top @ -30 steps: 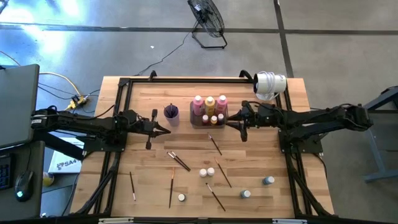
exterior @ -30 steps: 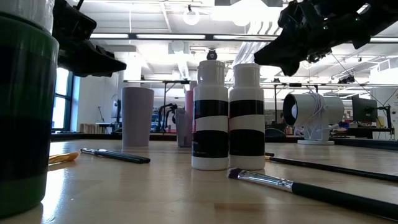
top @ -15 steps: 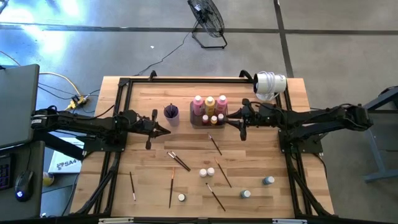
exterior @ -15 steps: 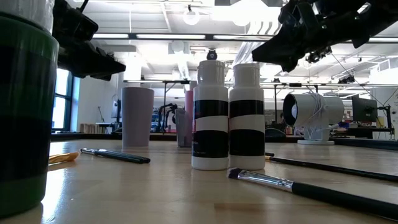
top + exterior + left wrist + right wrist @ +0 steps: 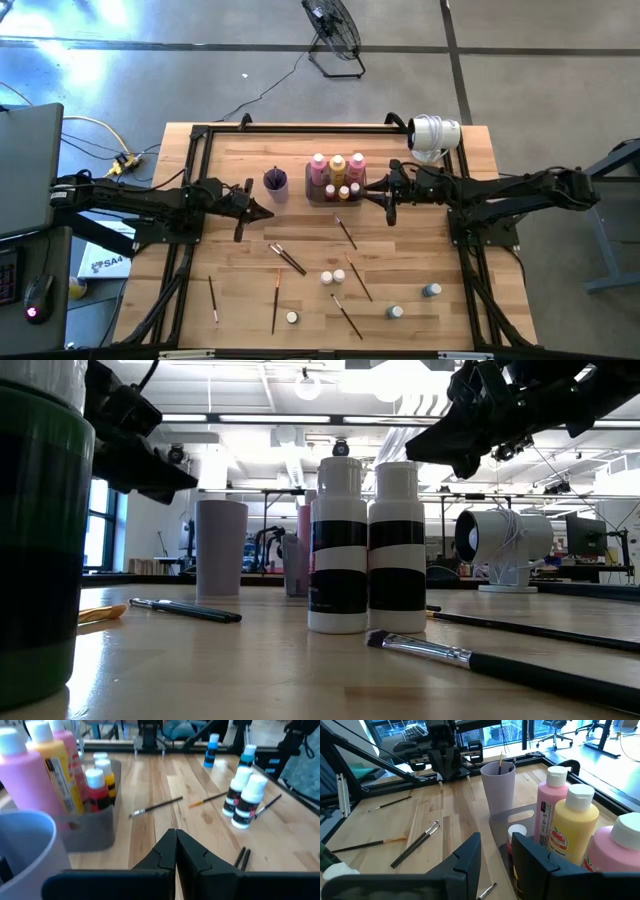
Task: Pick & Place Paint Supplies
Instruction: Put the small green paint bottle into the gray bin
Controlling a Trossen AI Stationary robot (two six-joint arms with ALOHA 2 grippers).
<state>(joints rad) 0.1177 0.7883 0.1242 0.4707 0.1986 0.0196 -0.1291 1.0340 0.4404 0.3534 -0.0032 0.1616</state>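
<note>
The left gripper (image 5: 268, 210) hangs pinched tight and empty beside the cup (image 5: 276, 182). The right gripper (image 5: 368, 196) hovers next to the tray (image 5: 318, 199), fingers parted, holding nothing. Bottles (image 5: 337, 168) stand in the tray; brushes (image 5: 288, 259) and small bottles (image 5: 332, 276) lie scattered on the table (image 5: 230, 260).

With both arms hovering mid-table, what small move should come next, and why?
Probably the left gripper should tilt down a little toward the loose paintbrushes. The right gripper's jaws are open and empty beside the tray, which already holds bottles, while brushes and small bottles lie scattered on the table. The left gripper is shut and empty.
</note>
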